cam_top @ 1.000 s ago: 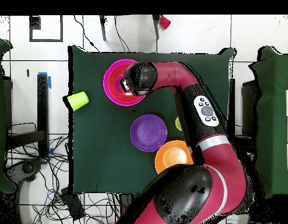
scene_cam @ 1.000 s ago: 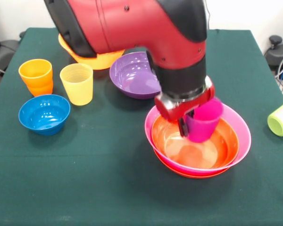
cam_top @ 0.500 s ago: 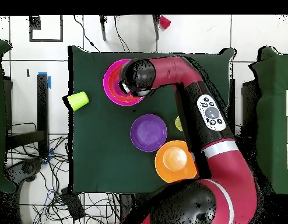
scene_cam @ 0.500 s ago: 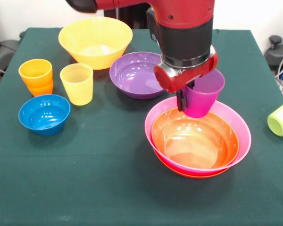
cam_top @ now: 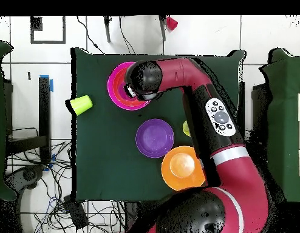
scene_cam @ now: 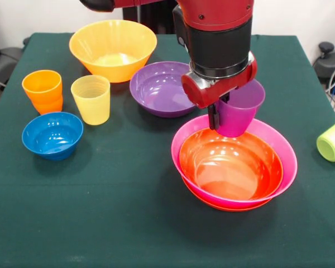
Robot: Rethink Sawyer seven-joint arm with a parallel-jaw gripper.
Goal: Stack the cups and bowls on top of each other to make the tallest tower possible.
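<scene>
Lifted clear of the nested bowls (scene_cam: 233,167), the gripper (scene_cam: 216,114) now pinches the purple cup's (scene_cam: 238,109) rim, apparently for repositioning.

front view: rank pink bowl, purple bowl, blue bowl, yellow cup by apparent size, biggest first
1. Pink bowl, widest by far, though it is also nearer the camera.
2. Purple bowl, partly hidden behind the arm.
3. Blue bowl.
4. Yellow cup, narrower than the blue bowl but taller, so this pair is close.
</scene>
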